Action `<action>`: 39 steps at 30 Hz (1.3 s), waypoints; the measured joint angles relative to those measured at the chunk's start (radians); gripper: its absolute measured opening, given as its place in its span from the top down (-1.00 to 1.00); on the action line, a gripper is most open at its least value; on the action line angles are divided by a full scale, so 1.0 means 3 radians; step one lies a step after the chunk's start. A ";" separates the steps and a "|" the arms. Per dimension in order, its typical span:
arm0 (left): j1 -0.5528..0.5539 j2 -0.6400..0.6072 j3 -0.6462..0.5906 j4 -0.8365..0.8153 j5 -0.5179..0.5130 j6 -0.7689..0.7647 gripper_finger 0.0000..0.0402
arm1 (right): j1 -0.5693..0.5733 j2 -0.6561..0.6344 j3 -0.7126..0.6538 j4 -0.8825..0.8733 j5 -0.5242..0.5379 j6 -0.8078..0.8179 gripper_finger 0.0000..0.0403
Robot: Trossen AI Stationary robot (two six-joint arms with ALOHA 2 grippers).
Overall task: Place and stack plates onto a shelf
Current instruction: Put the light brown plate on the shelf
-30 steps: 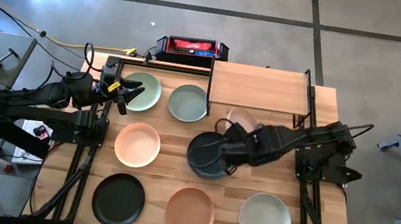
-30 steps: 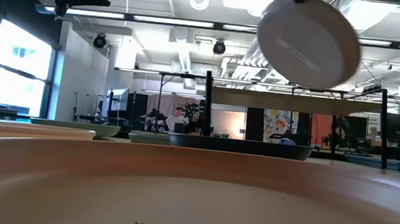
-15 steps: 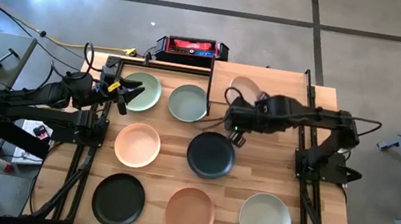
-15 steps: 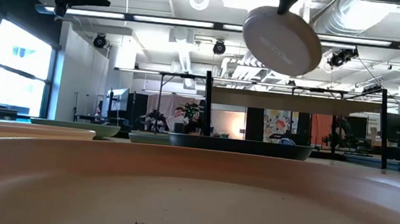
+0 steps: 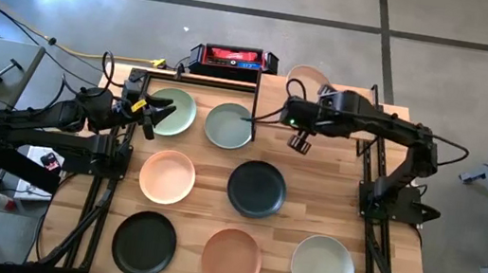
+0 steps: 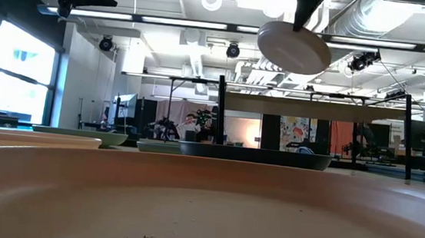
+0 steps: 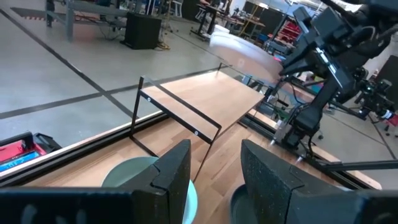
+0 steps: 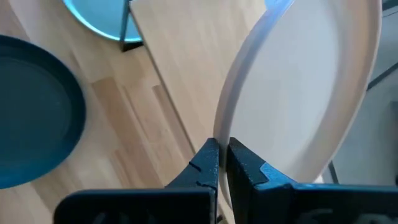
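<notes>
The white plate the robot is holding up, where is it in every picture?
High view: the held plate peeks out at the shelf's far edge, by the right end effector.
Low view: top middle, tilted, above the shelf.
Left wrist view: upper middle, over the shelf.
Right wrist view: fills the right side, pinched at its rim.
Shared landmark: the shelf.

High view looks straight down on the table (image 5: 314, 180); low view skims level across it — wrist views peer forward along each arm; all share the shelf (image 5: 320, 104)
</notes>
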 joint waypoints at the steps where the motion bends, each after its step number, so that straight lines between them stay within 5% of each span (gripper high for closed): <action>1: -0.0001 0.0000 0.0000 0.0001 -0.0025 -0.0002 0.35 | -0.0020 -0.0041 -0.0037 0.0003 0.0012 -0.0032 1.00; 17: -0.0001 0.0000 0.0000 0.0018 -0.0254 0.0000 0.35 | -0.0253 -0.1130 -0.1488 0.0035 0.0114 -0.0188 1.00; 26: -0.0001 0.0000 0.0000 0.0017 -0.0250 -0.0019 0.35 | -0.0420 -0.1241 -0.2025 0.0193 0.0009 -0.0474 1.00; 39: -0.0001 0.0000 0.0000 0.0013 -0.0246 -0.0056 0.35 | -0.0628 -0.1232 -0.2238 0.0489 -0.0211 -0.0741 1.00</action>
